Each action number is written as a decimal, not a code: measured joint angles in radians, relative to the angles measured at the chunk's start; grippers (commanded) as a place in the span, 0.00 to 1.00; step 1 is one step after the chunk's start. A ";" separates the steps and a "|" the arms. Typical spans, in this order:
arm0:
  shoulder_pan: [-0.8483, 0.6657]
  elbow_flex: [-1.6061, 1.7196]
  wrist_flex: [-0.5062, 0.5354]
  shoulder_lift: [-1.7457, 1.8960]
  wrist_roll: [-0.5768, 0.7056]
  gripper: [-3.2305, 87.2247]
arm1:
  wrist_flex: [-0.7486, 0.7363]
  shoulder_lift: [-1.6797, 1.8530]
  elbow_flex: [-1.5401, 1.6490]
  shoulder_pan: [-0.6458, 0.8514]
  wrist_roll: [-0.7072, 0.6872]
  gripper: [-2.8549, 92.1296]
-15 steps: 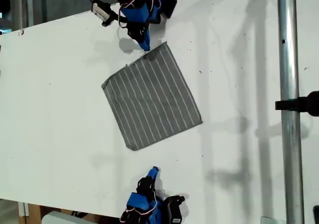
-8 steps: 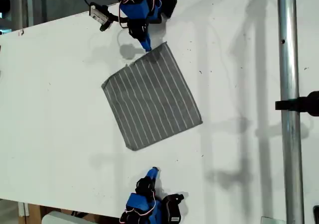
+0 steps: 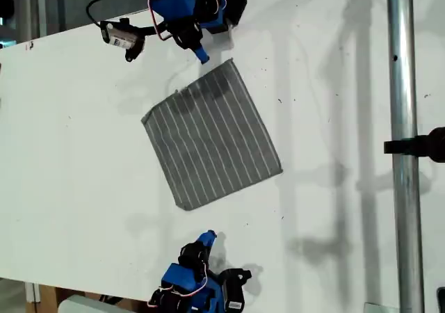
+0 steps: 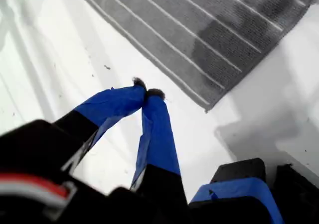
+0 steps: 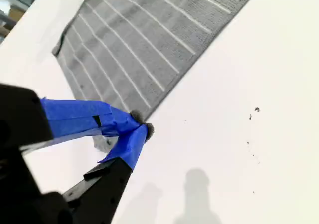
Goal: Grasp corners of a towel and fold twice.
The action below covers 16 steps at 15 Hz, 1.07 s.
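On the white table (image 3: 69, 153) the towel (image 3: 212, 135) is lying flat while the first gripper (image 3: 202, 55) by the top corner (image 3: 230, 63) and the second gripper (image 3: 207, 238) by the bottom corner (image 3: 186, 206) of the exterior view are hovering, jaws together on nothing, likely lining up grasps.

Bare white tabletop (image 3: 83, 153) surrounds the flat towel (image 3: 212, 135) on all sides; only obstruction is the metal pole (image 3: 403, 146) crossing the exterior view's right.

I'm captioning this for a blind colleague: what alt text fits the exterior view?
A grey striped towel lies flat and unfolded, turned askew, on a white table. One blue-tipped arm sits at the view's top edge, another at its bottom edge, neither touching the towel.
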 measured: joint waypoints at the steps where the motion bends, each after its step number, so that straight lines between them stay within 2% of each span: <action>1: 0.028 -0.097 -0.008 -0.124 -0.003 0.00 | 0.064 -0.057 -0.081 -0.032 -0.040 0.03; 3: 0.083 -0.330 -0.011 -0.396 0.005 0.01 | 0.114 -0.083 -0.123 -0.110 -0.069 0.14; 4: 0.104 -0.451 -0.011 -0.529 0.023 0.06 | 0.120 -0.097 -0.132 -0.137 -0.067 0.20; 5: 0.124 -0.577 -0.002 -0.653 0.058 0.19 | 0.123 -0.124 -0.140 -0.152 -0.064 0.25; 6: 0.144 -0.701 0.028 -0.756 0.115 0.28 | 0.135 -0.169 -0.147 -0.161 -0.064 0.27; 7: 0.164 -0.830 0.101 -0.848 0.146 0.32 | 0.144 -0.232 -0.152 -0.161 -0.064 0.30; 9: 0.192 -0.996 0.173 -0.966 0.218 0.34 | 0.156 -0.314 -0.158 -0.161 -0.064 0.31; 14: 0.222 -1.117 0.181 -1.049 0.345 0.36 | 0.173 -0.460 -0.160 -0.161 -0.020 0.34; 16: 0.233 -1.144 0.181 -1.063 0.365 0.36 | 0.121 -0.489 -0.107 -0.161 0.028 0.34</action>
